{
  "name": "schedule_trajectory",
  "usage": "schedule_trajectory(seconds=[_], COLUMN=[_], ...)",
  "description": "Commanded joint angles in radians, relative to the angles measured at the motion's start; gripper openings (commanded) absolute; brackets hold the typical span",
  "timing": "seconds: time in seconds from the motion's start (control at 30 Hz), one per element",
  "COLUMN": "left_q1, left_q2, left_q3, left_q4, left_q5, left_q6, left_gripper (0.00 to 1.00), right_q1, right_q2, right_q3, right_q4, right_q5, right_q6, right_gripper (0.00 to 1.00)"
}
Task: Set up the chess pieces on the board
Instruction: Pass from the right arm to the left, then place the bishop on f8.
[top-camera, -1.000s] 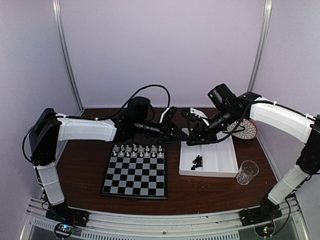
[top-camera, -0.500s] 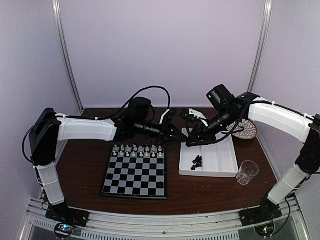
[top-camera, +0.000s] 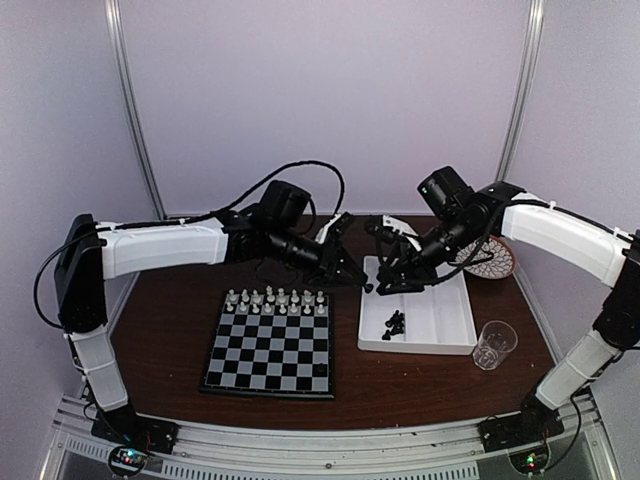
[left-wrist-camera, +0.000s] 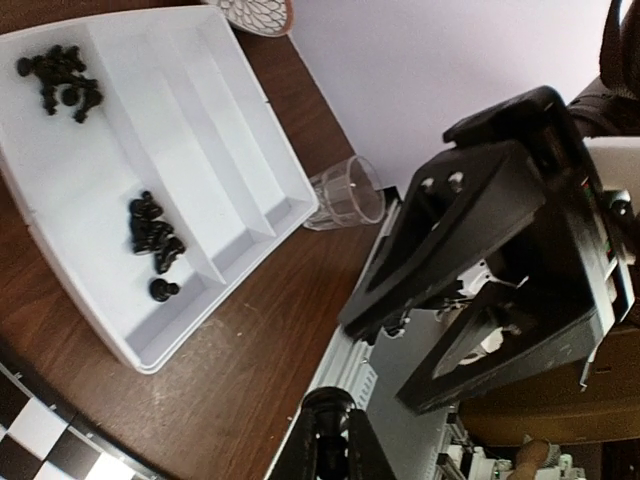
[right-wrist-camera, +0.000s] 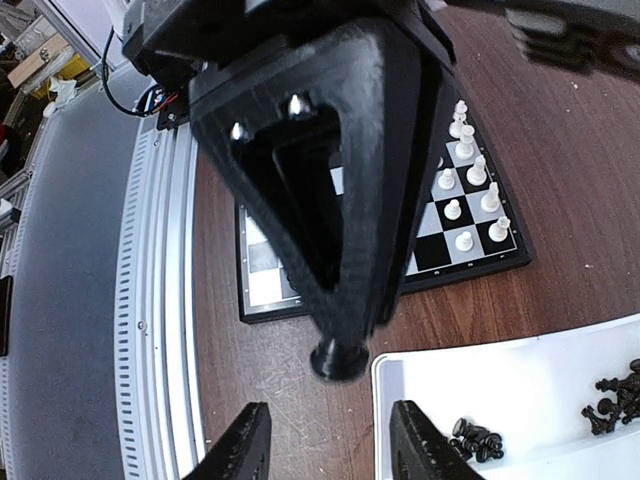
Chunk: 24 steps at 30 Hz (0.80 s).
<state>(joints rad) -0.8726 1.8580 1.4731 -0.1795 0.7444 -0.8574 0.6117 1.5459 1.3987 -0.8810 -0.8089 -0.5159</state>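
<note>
Above the 11 o'clock corner of the white tray (top-camera: 415, 348), the left hand (top-camera: 358, 283) is clamped on a black piece (right-wrist-camera: 338, 360), whose round base shows under its tips. At its 3 o'clock, the right hand (right-wrist-camera: 332, 445) has its fingers spread apart. The board (top-camera: 270, 355) lies at the tray's 9 o'clock, with a narrow strip of table (top-camera: 346, 368) between their edges. White chessmen (top-camera: 275, 300) fill its two far rows, and the rows toward 6 o'clock are open. Loose black chessmen (top-camera: 396, 322) sit in the tray. A glass (top-camera: 493, 343) stands by its 4 o'clock corner.

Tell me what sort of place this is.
Likely a robotics lab test cell: two robot arms bolted to an aluminium rail at the near edge of a brown table, enclosed by plain pale walls with metal frame posts.
</note>
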Motion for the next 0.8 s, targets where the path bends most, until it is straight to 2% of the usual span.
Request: schedule_trajectory(seconds=[0.0,0.17,0.27,0.37,0.77], left_q1=[-0.001,-0.002,-0.003,-0.003,-0.062], left_q2=[-0.122,-0.235,-0.310,-0.384,-0.591], left_q3=[0.097,0.048,-0.028,-0.112,-0.471], left_q4=[-0.393,-0.638,-0.707,-0.761,-0.703], left_q5=[-0.203,-0.456,-0.582,-0.662,-0.776], left_q6=[0.303,0.485,0.515,0.523,0.387], left_gripper=[0.02,0.02,0.02,0.02,0.02], right_q1=[-0.069,-0.174,-0.221,-0.234,-0.239], right_q2=[-0.123,-0.182,-0.195,-0.213,-0.170], right_q3=[-0.016,-0.179,-0.284,-0.310,-0.323], right_q4=[-0.071,-0.021,0.056,0.068,0.093], right_q5=[-0.019,-0.042,-0.057,0.011,0.064], right_q6=[-0.047,-0.053,-0.049,-0.068,-0.091], right_gripper=[0.46,0.46,0.46,0.46,0.46])
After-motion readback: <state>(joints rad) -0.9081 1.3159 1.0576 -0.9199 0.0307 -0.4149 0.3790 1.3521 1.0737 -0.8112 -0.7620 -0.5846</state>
